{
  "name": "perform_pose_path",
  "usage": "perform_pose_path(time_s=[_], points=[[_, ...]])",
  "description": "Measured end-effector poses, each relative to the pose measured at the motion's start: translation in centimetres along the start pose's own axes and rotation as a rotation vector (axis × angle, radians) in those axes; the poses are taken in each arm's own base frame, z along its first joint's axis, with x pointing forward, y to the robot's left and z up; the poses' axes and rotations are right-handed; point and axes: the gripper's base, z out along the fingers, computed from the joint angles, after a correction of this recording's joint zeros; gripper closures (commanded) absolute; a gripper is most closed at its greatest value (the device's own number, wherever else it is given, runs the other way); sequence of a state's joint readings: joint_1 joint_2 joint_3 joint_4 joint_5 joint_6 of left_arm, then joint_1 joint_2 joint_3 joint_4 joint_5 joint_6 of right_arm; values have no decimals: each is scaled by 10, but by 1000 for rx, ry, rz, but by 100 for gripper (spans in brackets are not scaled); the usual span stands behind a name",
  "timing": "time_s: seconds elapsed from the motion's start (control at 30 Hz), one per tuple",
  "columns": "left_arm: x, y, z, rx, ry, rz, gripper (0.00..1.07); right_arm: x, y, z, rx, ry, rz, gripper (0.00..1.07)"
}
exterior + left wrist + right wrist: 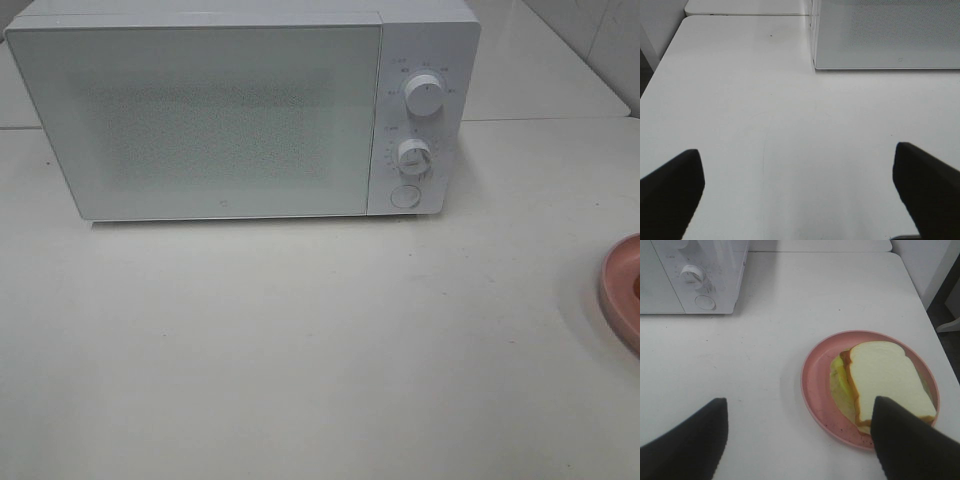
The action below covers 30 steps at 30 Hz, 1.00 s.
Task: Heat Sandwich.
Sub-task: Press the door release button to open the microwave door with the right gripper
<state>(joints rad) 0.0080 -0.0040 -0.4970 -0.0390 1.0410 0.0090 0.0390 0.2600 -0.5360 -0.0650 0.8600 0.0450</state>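
Closest to the robot, the left claw [796,149] is seen with its two dark fingers [670,195] spread wide apart. Only the bare white table [765,100] is seen between them, and nothing is gripped. The right claw [800,401] is also held apart, and nothing is clamped in it either.

Just past the right claw, a round pink plate [815,385] is set on the table, well over on the right side. At the right edge of the high view only a slice of this plate [622,290] is shown. The sandwich [887,377] is laid flat on the plate, with white bread on top, a tan crust, and green peeking out at one side. One corner of it is hidden by a finger [910,445] of the right claw. Whether that finger is touching the bread cannot be told.

Farther back, a white microwave [200,120] is stood on the table. Its big door [210,130] is shut. Two round knobs [425,95] are placed on its right side, one above the other, and a round button [405,196] is seen below them. A wide stretch of bare table is left between the plate and the microwave.
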Motion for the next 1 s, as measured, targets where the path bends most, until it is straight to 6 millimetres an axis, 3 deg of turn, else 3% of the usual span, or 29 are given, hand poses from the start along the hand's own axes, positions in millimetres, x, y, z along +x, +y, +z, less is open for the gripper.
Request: perform_pose_path(time_s=[0.47,1.0], points=[[0,0,0,0,0,0,10,-31,3,41,-10,0,-11,31],[0,0,0,0,0,0,10,-52,7,92,-24,3,-20,31]])
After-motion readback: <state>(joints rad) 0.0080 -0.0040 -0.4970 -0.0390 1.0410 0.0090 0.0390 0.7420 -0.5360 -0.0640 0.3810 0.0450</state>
